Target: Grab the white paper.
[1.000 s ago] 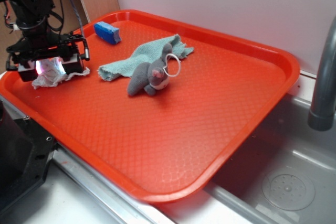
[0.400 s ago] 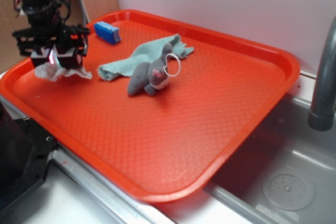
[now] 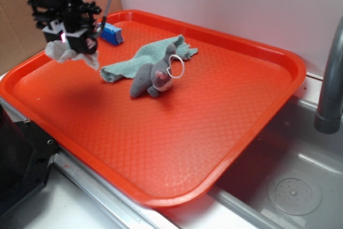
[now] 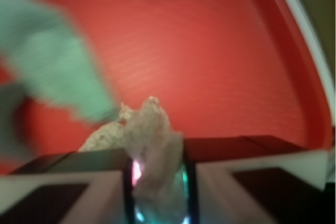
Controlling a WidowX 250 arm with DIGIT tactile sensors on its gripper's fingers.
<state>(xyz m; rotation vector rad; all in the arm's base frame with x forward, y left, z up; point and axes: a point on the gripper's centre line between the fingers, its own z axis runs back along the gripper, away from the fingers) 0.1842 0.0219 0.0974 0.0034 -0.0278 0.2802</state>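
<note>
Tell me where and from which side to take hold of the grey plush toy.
Grip the grey plush toy across its rounded body, coming straight down from above with the jaws open. It lies flat on the red tray, partly on the teal cloth, so keep toward its bare front end, clear of the cloth and the white loop.

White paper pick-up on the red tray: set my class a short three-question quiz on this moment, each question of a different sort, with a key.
1. True or false: the white paper lies flat on the red tray.
2. Multiple choice: what lies partly on the teal cloth? A) the blue block B) the grey plush toy C) the white paper
3. Fill in: in the wrist view, the paper is pinched between the gripper ____.

Key
1. False: it hangs from the gripper, above the tray.
2. B
3. jaws
</note>
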